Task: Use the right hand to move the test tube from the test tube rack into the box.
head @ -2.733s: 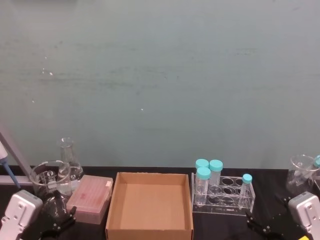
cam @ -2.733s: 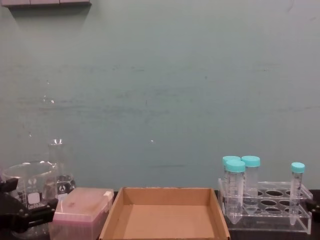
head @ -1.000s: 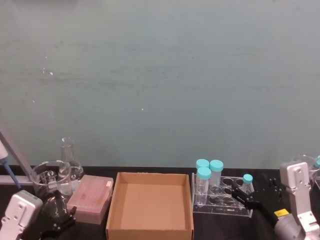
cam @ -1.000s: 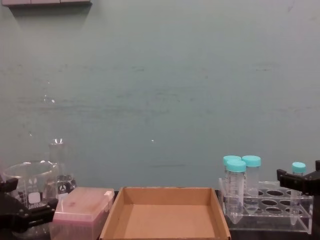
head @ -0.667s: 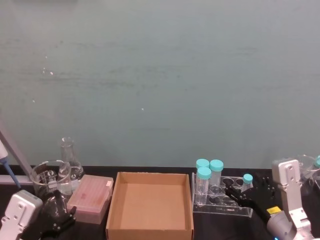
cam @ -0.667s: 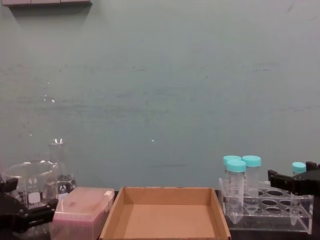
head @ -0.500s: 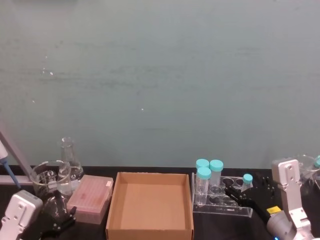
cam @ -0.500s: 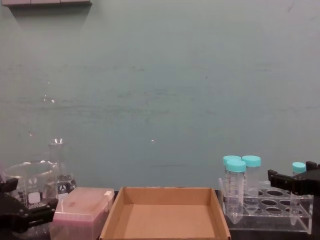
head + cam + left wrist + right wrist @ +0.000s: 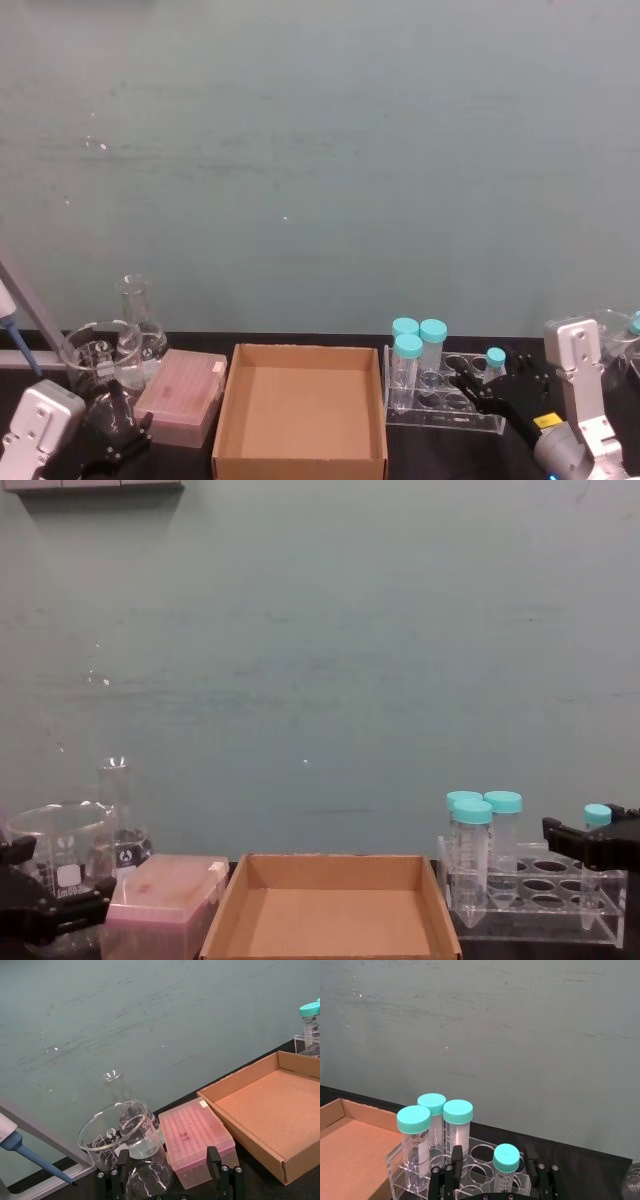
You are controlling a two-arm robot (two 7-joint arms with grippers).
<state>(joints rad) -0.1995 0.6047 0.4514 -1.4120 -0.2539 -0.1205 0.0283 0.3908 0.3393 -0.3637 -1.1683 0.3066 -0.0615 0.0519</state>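
The slim test tube (image 9: 495, 360) with a small teal cap stands upright at the right end of the clear test tube rack (image 9: 440, 408). My right hand (image 9: 492, 378) is open at the level of the tube's top. In the right wrist view the teal cap (image 9: 506, 1157) shows between the two black fingers (image 9: 455, 1158), apart from both. The chest view shows the same gripper (image 9: 592, 842) around the tube (image 9: 596, 818). The brown cardboard box (image 9: 300, 350) lies just left of the rack and holds nothing. My left gripper (image 9: 115, 438) is parked open at the table's near left corner.
Three wider teal-capped tubes (image 9: 420, 335) stand at the rack's left end. A pink translucent box (image 9: 180, 395), a beaker (image 9: 95, 355), a conical flask (image 9: 135, 310) and a pipette (image 9: 10, 325) sit at the left. Another glass beaker (image 9: 605, 340) stands right of the rack.
My right arm rose from the near right corner and reached to the rack, bringing its open fingers to either side of the slim tube. Over the last half second it barely moved.
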